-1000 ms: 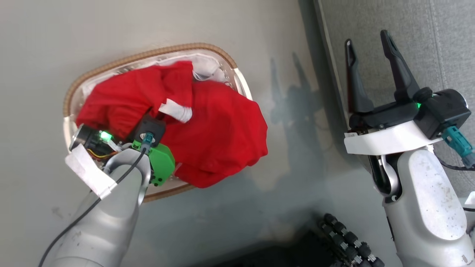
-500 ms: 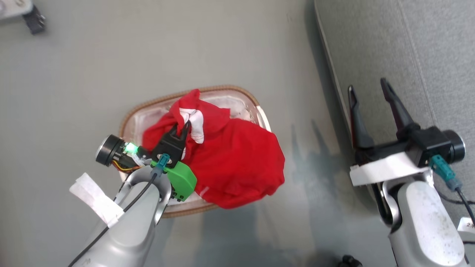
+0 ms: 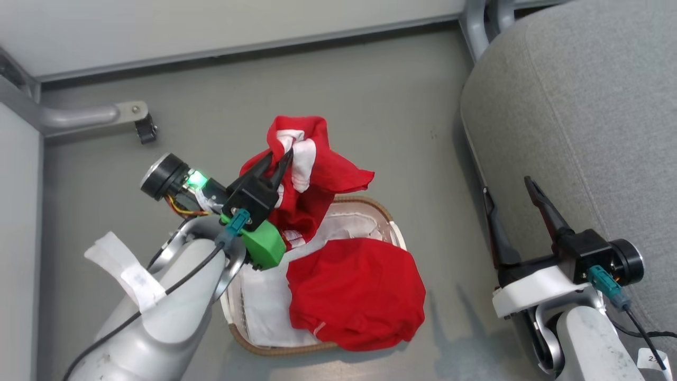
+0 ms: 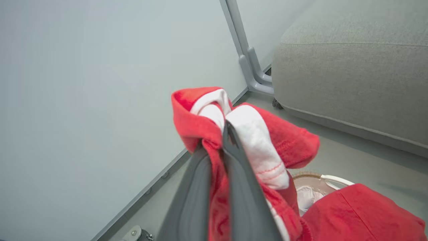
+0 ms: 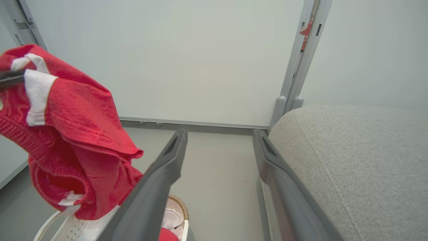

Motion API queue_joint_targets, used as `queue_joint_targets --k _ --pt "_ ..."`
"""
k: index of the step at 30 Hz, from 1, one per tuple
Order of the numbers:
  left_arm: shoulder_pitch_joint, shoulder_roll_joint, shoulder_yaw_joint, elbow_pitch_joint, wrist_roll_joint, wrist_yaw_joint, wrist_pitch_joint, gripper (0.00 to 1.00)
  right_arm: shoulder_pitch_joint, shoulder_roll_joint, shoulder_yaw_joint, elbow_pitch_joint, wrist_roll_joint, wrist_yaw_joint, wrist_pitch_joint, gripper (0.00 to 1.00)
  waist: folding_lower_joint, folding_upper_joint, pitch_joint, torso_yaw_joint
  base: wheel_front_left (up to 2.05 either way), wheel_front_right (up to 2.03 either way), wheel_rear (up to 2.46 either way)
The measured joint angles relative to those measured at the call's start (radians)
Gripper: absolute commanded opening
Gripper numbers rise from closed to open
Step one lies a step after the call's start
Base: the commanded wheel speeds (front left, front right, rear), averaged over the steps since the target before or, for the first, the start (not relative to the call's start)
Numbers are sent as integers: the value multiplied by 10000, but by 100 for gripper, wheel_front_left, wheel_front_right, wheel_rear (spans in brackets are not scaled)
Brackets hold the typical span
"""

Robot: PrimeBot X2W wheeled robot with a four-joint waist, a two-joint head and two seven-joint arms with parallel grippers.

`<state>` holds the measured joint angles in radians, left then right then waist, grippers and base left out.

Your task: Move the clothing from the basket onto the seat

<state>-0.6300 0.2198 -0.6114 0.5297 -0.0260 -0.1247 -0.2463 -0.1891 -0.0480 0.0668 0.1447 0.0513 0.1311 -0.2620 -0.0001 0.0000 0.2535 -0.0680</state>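
L hand [image 3: 280, 159] pinched shut on white-trimmed bright-red fabric garment [image 3: 317, 177], hung above oval white plastic basket w/ brown woven rim [image 3: 275, 348]. Risk: its tail snags 2nd red garment [image 3: 359, 296] draped over the rim, or the thin grip slips mid-carry. R hand [image 3: 508, 186] spread, empty, beside grey upholstered seat [image 3: 571, 106].

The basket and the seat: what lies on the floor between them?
Bare grey floor, as the head view shows. The basket and the seat do not touch; the open right gripper hangs near the seat's edge.
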Motion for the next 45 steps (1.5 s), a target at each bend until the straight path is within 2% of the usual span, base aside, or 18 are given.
queue_joint_targets --k 8,18,23,27,32,38,45 --pt "-1150 564 -1289 -1377 -1037 -40 832 0 156 -2 491 238 -109 0 0 100 0 0 -1287 214 0 0 0" --pt "-2271 1034 -1476 -2615 -2023 -40 1576 0 -98 -4 1335 602 -155 0 0 100 0 0 -2170 251 0 0 0" --pt "-2420 938 -1476 -2755 -2215 -40 1827 0 -582 -2 2984 771 851 0 0 100 0 0 -2337 192 0 0 0" --pt "-2427 711 -1584 -2853 -2295 -15 1939 0 -1165 4 3877 880 1375 0 0 100 0 0 -2400 230 0 0 0" --pt "-2466 405 -1699 -2957 -2406 12 2057 0 -1897 2 4157 1480 1400 0 -8 100 0 0 -2428 427 0 0 0" --pt "-2547 161 -1812 -3076 -2556 31 2098 0 -2494 -21 3682 2748 1266 0 -13 100 0 0 -2440 692 0 0 0" --pt "-2528 -113 -1992 -3359 -2729 104 2192 0 -3022 -2 4297 4259 1839 2 -12 100 0 0 -2451 873 0 0 0"
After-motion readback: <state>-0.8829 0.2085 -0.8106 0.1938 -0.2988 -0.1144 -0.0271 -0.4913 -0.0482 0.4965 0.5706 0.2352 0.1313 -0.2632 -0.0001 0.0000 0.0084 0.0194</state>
